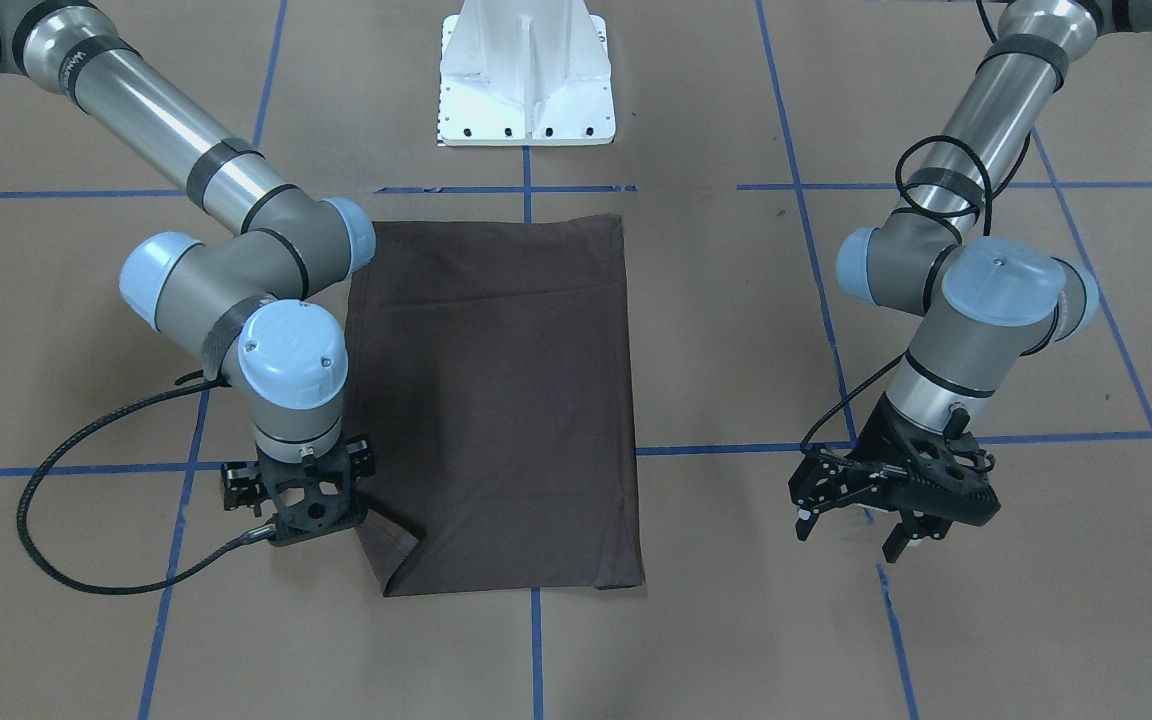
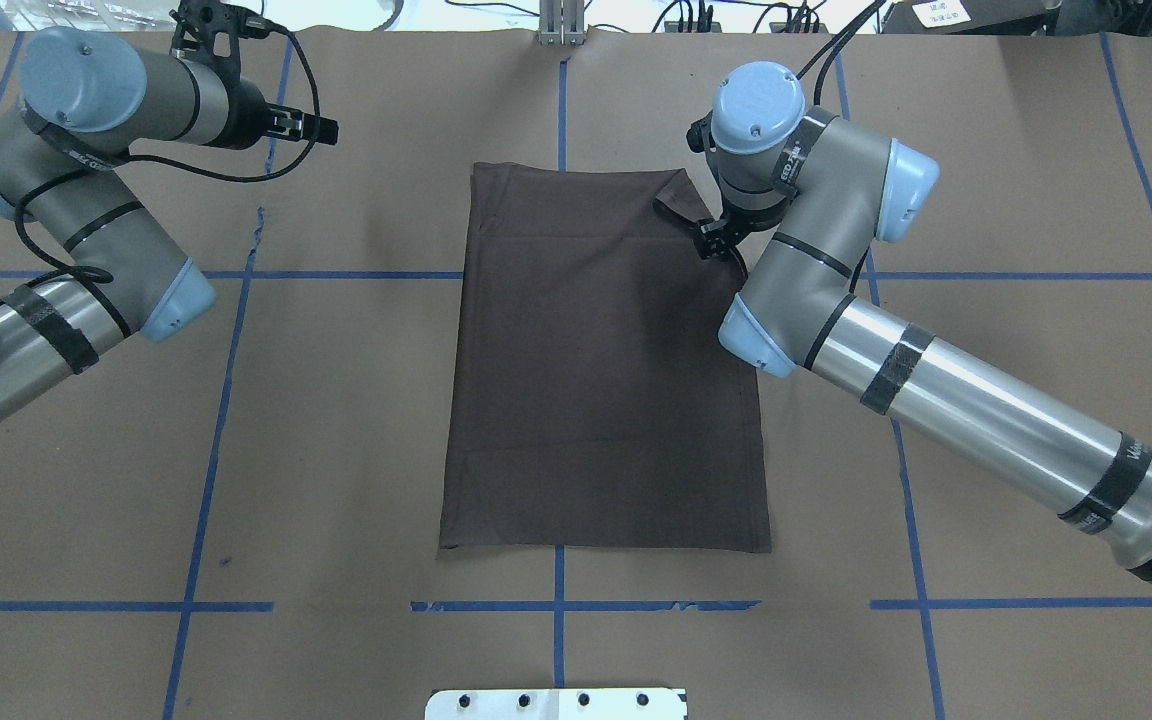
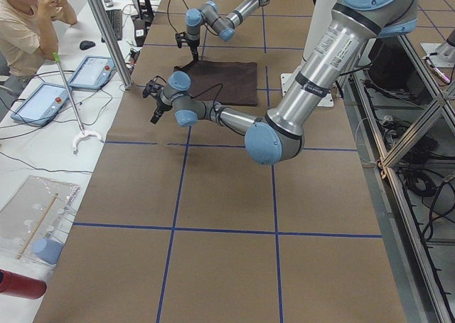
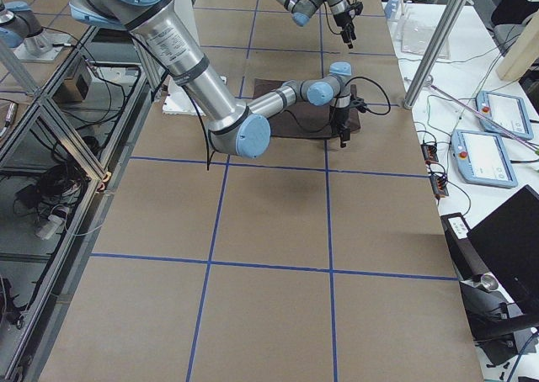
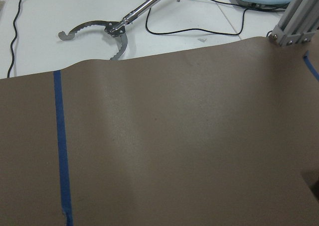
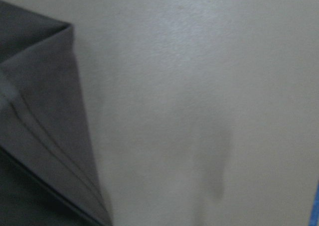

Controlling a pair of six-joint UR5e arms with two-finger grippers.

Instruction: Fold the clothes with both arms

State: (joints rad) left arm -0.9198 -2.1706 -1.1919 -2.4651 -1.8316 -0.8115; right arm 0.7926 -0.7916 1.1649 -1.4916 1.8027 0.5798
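The dark brown T-shirt (image 1: 496,400) lies folded into 1 tall rectangle in the middle of the table (image 1: 736,330). Its 2 long edges run straight, and the short edge nearest the white pedestal base (image 1: 526,90) lies flat on the brown paper. Only 1 corner (image 1: 391,550), on the operators' side toward the robot's right, is disturbed: it is turned over on itself in a small triangular flap. The right gripper (image 1: 308,505) points straight down just at that flap, and the right arm (image 1: 236,270) is bent sharply beside the shirt's long edge. Its fingers are hidden under the wrist, so I cannot tell whether they pinch the cloth. On the shirt's other side, bare paper crossed by blue tape lines (image 1: 736,450) stretches wide. There the left gripper (image 1: 851,530) hangs tilted above the table, well apart from the shirt, fingers spread and holding nothing.
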